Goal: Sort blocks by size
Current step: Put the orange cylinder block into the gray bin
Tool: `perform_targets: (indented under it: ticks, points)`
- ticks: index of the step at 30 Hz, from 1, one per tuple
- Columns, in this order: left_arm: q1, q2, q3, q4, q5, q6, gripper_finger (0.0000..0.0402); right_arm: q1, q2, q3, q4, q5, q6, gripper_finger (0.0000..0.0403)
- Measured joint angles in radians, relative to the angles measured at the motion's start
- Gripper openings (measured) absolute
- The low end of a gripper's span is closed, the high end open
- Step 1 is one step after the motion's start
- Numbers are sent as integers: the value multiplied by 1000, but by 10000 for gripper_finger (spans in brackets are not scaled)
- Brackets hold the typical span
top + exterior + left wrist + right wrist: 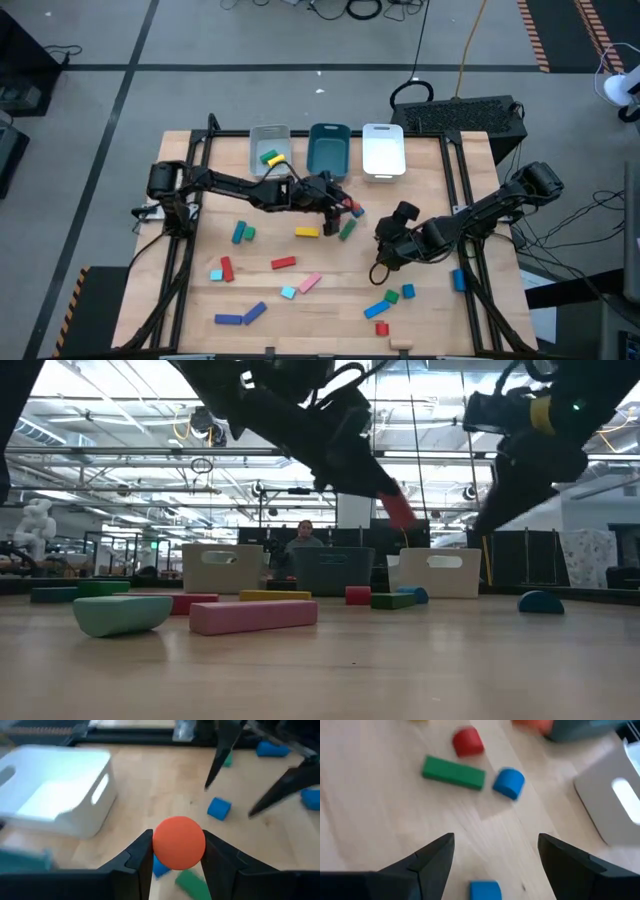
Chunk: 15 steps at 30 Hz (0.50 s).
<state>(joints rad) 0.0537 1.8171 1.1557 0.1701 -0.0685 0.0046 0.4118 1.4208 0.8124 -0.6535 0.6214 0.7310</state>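
My left gripper (352, 208) hangs over the middle of the table, in front of the teal tray (329, 150), shut on an orange-red cylinder block (179, 842). My right gripper (495, 850) stands open to its right, slanting down over a small blue block (485, 891) on the wood without touching it. A green bar (453, 772), a blue cylinder (509, 782) and a red block (467, 741) lie just beyond it. More blocks lie scattered toward the near edge, such as a pink bar (309, 283) and a red bar (284, 263). My left gripper pinches the orange-red cylinder by its curved sides (156, 845), one finger on each side, and the round end face looks toward the wrist camera. The fingers slant down toward the table's right. The block is lifted clear of the table (400, 510).
Grey tray (268, 148) with a yellow and a green block, teal tray and white tray (383, 150) stand in a row at the far edge. Blue bars (240, 316) lie near left; green, blue and red blocks (385, 305) near right. The two grippers stand close together.
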Motion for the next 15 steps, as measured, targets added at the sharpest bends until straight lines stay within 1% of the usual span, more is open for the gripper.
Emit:
perform_targets:
  ticks: [3, 5, 7, 9, 15]
  points:
    - [18, -38, 1, -57, -28, -25, 134, 0, 0, 0, -59, -1, 50, 274]
    - [26, -77, 0, -143, -79, -25, 134, 0, 0, 0, -84, -1, 73, 274]
    - [30, -110, 1, -186, -138, -25, 134, 1, 0, 0, -102, -1, 90, 274]
    - [37, -151, 1, -273, -182, -24, 134, 0, 0, 0, -108, -1, 96, 274]
    - [68, -245, 0, -423, -265, -25, 134, 2, 0, 0, -111, 5, 96, 274]
